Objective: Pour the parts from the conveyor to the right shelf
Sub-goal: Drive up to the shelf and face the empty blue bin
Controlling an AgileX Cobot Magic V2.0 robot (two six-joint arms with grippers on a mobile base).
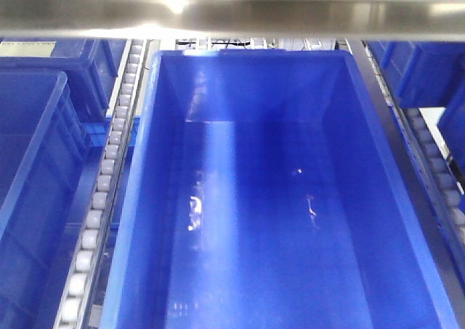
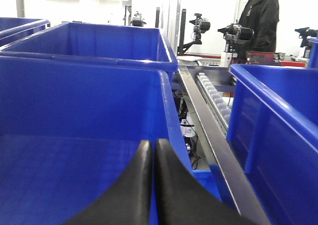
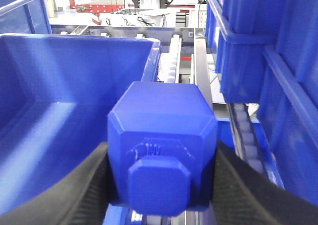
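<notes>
Gripping the blue part (image 3: 161, 135) by its two side faces, the right hand (image 3: 163, 160) holds it between black fingers (image 3: 87, 195). The short nub on the part faces the wrist camera. The part is held in the air at the near right corner of a large blue bin (image 3: 74, 66). Whether it hangs over the bin or over the gap beside it cannot be determined. A white roller track (image 3: 173, 61) runs just beside that bin's right rim, and stacked blue bins (image 3: 248, 46) stand further right.

The left hand (image 2: 152, 158) is fully narrowed, its fingertips (image 2: 141, 158) pressed together with nothing between them. It sits against the blue wall of a near bin (image 2: 74, 111). A grey steel rail (image 2: 208, 135) of the shelf (image 1: 232, 13) runs to the right of this bin. A person in black (image 2: 258, 16) stands in the background.

The front view looks down into a deep central bin (image 1: 163, 162), flanked by a roller strip (image 1: 102, 191) and a side bin (image 1: 29, 140).
</notes>
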